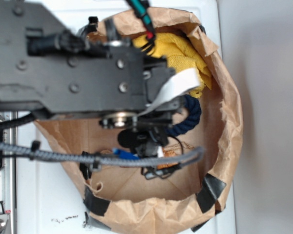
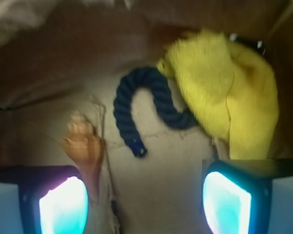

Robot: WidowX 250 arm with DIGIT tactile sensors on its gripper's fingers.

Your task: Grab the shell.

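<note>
From outside, the arm hides part of the bag [image 1: 224, 122]; the pincer [image 1: 154, 161] sits low inside. At the wrist, the pincer [image 2: 146, 195] is spread, the shell [image 2: 85, 148] beside its left finger, ungrasped. Approach step; next I'd shift left to straddle it.

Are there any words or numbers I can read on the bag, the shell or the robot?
None: no words, labels or numbers can be read in either view.
The paper bag is plain brown with black tape.
The shell, blue rope and yellow cloth carry no writing.
The gripper and the arm show no readable lettering.
The dark specks on the white surface are too small and blurred to tell.
</note>
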